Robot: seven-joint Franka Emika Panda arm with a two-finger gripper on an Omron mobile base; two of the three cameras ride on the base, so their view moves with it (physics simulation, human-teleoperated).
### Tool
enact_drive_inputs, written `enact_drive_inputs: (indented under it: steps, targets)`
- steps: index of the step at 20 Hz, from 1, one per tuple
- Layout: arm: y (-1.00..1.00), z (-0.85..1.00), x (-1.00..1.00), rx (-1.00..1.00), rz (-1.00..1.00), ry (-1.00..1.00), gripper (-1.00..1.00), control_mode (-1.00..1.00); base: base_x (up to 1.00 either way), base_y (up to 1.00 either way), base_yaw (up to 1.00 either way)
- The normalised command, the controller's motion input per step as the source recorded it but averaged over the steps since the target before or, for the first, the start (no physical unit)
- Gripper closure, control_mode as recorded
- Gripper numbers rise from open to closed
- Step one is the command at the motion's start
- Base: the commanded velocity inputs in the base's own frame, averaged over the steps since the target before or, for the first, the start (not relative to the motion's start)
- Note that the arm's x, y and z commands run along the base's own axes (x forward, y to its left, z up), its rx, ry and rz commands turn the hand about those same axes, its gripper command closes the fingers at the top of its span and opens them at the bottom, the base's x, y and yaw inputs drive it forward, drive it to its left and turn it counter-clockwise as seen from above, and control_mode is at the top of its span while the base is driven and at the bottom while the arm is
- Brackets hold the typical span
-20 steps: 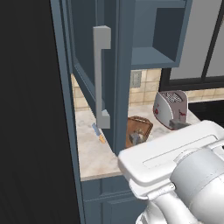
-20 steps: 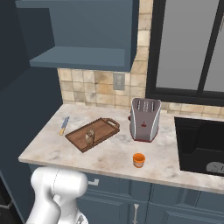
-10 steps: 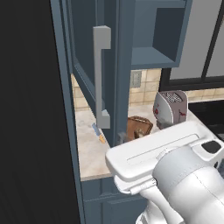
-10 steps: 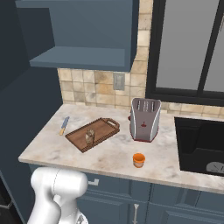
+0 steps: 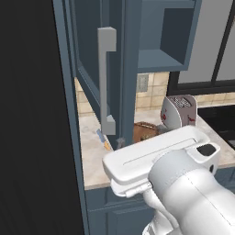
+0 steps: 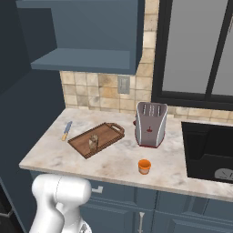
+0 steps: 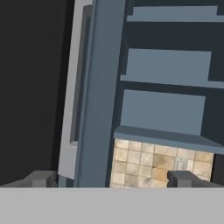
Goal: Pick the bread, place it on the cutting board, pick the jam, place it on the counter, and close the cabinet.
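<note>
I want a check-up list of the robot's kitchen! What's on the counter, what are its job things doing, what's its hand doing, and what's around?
surface: counter, beige marbled stone, things spread across it.
job's things: bread lies on the cutting board; jam stands on the counter in front of the toaster; cabinet open, its door swung out with a long grey handle.
clutter: toaster behind the jam; knife left of the board.
grippers: gripper open, holding nothing, facing the edge of the open door.
cables: nothing seen.
surroundings: tiled wall with an outlet, dark window, sink at right.
</note>
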Motion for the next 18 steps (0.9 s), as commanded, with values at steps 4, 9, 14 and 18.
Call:
enact_drive_inputs:
  steps: [4, 9, 14, 18]
  targets:
    - [0.11, -0.18, 0.06, 0.0, 0.0, -0.01, -1.0, -1.0, 0.0, 0.0, 0.0]
    - [0.13, -0.14, 0.03, 0.0, 0.0, -0.03, -1.0, -1.0, 0.0, 0.0, 0.0]
    - [0.03, -0.03, 0.0, 0.0, 0.0, -0.05, -1.0, -1.0, 0.0, 0.0, 0.0]
    - [0.0, 0.0, 0.0, 0.0, 0.0, -0.07, -1.0, -1.0, 0.0, 0.0, 0.0]
